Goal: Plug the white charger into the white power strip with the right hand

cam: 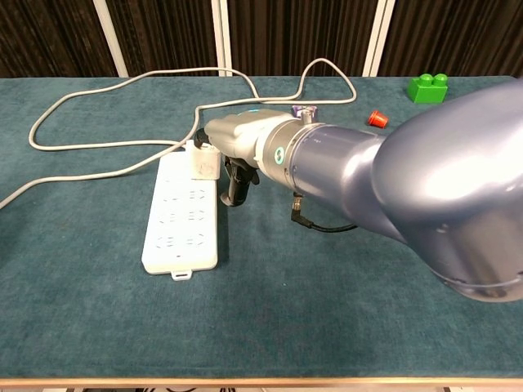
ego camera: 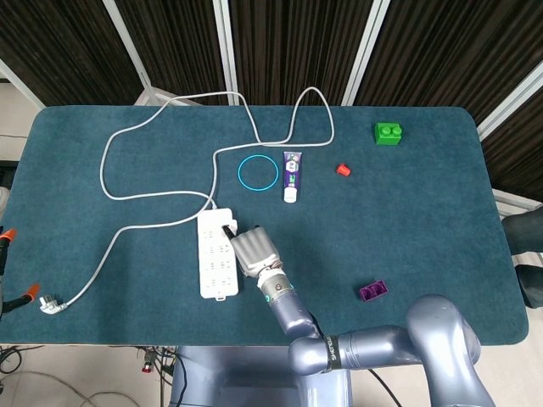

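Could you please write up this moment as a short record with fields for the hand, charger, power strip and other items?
right hand: touches the white charger at the far end of the white power strip
plug state: cannot tell if seated
left hand: partly in view
other items: blue ring, green block, purple block, red cap

Premises appear to be a robotics test lab. A table (ego camera: 441,212) covered in teal cloth stands before dark ribbed wall panels (ego camera: 288,42) with white framing. Assorted test props lie on it: a green block (ego camera: 389,134), a blue ring (ego camera: 258,173).
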`<move>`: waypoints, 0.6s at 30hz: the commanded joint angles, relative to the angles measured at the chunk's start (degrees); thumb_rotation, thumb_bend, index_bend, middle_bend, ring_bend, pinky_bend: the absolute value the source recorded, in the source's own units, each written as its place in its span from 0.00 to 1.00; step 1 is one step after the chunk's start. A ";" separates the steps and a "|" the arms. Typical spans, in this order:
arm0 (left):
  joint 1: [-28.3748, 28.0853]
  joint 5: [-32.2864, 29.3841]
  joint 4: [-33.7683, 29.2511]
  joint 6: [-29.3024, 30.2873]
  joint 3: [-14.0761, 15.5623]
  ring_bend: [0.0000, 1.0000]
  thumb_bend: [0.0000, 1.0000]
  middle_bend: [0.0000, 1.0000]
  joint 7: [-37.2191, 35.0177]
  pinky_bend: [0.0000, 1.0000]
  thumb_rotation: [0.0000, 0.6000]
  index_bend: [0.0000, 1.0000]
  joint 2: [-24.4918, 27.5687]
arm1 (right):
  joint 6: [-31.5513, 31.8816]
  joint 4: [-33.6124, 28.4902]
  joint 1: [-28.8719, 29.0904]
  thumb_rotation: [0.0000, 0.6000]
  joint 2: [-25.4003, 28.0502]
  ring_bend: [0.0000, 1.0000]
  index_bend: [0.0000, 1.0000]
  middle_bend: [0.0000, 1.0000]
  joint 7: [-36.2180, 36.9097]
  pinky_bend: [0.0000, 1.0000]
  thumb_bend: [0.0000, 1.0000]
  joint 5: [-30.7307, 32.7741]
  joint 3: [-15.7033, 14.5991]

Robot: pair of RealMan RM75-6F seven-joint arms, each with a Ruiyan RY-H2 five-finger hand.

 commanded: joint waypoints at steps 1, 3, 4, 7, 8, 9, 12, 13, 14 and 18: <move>-0.04 -0.02 0.02 -0.08 0.02 0.00 0.15 0.00 0.06 0.00 1.00 0.10 -0.03 | -0.10 0.02 0.16 1.00 -0.17 0.61 0.10 0.61 -0.11 0.37 0.47 0.03 -0.10; -0.07 0.02 0.02 -0.11 0.03 0.00 0.15 0.00 0.07 0.00 1.00 0.10 -0.04 | -0.10 0.08 0.31 1.00 -0.35 0.61 0.10 0.61 -0.19 0.37 0.47 -0.16 -0.20; -0.07 0.03 0.01 -0.09 0.02 0.00 0.15 0.00 0.06 0.00 1.00 0.10 -0.04 | -0.09 0.11 0.36 1.00 -0.43 0.61 0.11 0.61 -0.20 0.37 0.47 -0.22 -0.22; -0.03 -0.03 0.04 -0.09 0.01 0.00 0.15 0.00 -0.06 0.00 1.00 0.10 0.02 | -0.04 0.39 0.64 1.00 -0.84 0.61 0.12 0.61 -0.38 0.37 0.47 -0.23 -0.21; -0.04 -0.06 0.05 -0.10 -0.01 0.00 0.15 0.00 -0.07 0.00 1.00 0.10 0.02 | -0.06 0.55 0.77 1.00 -0.94 0.61 0.12 0.61 -0.52 0.37 0.47 -0.18 -0.19; -0.05 -0.08 0.05 -0.12 -0.01 0.00 0.15 0.00 -0.07 0.00 1.00 0.10 0.02 | -0.06 0.70 0.90 1.00 -1.03 0.61 0.13 0.61 -0.67 0.37 0.47 -0.11 -0.17; -0.07 -0.11 0.02 -0.20 0.00 0.00 0.15 0.00 -0.10 0.00 1.00 0.10 0.07 | 0.09 1.02 1.20 1.00 -1.19 0.61 0.14 0.61 -1.14 0.37 0.47 0.24 -0.06; -0.07 -0.14 0.04 -0.19 -0.02 0.00 0.15 0.00 -0.09 0.00 1.00 0.10 0.07 | 0.17 1.12 1.29 1.00 -1.24 0.61 0.14 0.61 -1.32 0.37 0.47 0.35 -0.04; -0.08 -0.15 0.05 -0.19 -0.03 0.00 0.15 0.00 -0.08 0.00 1.00 0.10 0.06 | 0.25 1.18 1.37 1.00 -1.28 0.61 0.14 0.61 -1.50 0.37 0.47 0.47 -0.04; -0.10 -0.14 0.03 -0.26 0.00 0.00 0.15 0.00 -0.10 0.00 1.00 0.10 0.08 | 0.47 1.33 1.68 1.00 -1.44 0.61 0.16 0.61 -2.25 0.37 0.47 1.00 -0.09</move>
